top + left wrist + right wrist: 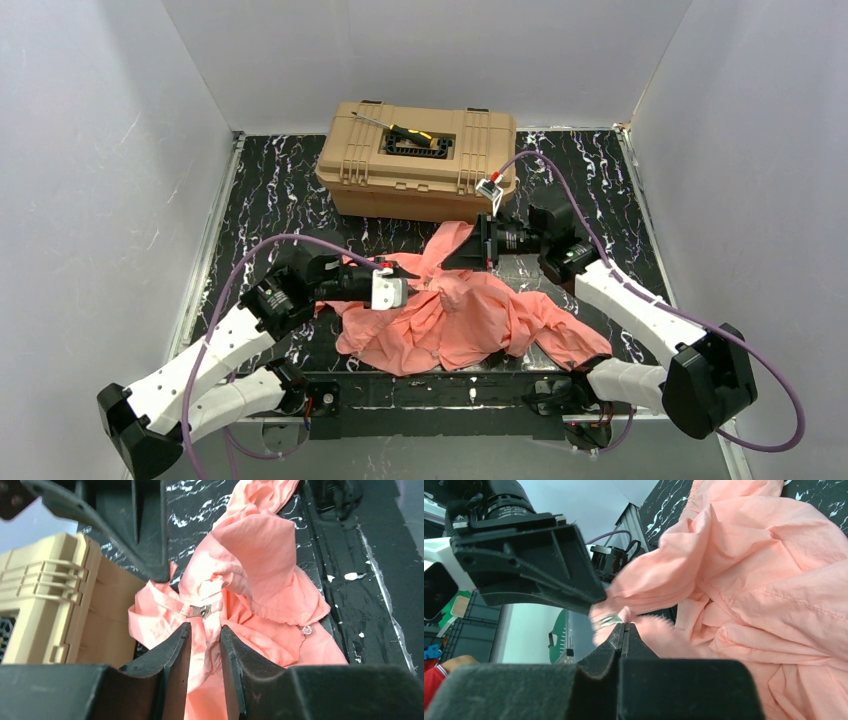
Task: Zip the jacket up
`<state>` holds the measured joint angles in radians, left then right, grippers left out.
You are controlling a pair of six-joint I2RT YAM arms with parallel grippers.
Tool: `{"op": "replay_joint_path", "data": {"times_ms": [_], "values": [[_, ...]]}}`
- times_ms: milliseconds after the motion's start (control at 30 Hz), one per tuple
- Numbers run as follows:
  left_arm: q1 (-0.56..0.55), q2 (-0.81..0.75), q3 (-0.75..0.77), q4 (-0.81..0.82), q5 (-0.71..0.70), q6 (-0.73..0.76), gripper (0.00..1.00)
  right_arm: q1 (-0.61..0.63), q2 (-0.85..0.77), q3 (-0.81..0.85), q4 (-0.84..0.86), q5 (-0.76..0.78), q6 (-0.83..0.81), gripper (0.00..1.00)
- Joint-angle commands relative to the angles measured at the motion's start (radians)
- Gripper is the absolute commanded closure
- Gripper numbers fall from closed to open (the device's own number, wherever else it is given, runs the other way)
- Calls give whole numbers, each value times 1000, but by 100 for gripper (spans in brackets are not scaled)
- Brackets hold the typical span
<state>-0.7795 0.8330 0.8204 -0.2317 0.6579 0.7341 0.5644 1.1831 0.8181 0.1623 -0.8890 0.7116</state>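
Note:
The salmon-pink jacket lies crumpled mid-table, in front of the tan toolbox. My left gripper reaches in from the left. In the left wrist view it is partly open around a bunched fold of jacket, with the metal zipper pull just beyond its tips. My right gripper comes in from the right at the jacket's far edge. In the right wrist view its fingers are pressed together on a thin edge of jacket. The blurred zipper pull sits at their tip. The two grippers nearly touch.
The tan toolbox stands at the back with a screwdriver on its lid, close behind the jacket. It also shows in the left wrist view. White walls enclose the black marbled table on three sides.

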Motion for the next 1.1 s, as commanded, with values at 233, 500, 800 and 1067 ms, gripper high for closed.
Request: {"op": "replay_joint_path", "data": {"times_ms": [233, 500, 800, 1067], "values": [[-42, 44, 48, -11, -86, -74, 62, -3, -54, -57, 129, -16, 67, 99], [-98, 71, 23, -29, -221, -46, 40, -2, -55, -67, 154, -19, 85, 99], [-172, 182, -5, 51, -438, -67, 42, -3, -47, -67, 183, -22, 101, 99], [-178, 219, -33, 152, -509, -111, 62, -3, -48, -74, 201, -18, 111, 99]]}}
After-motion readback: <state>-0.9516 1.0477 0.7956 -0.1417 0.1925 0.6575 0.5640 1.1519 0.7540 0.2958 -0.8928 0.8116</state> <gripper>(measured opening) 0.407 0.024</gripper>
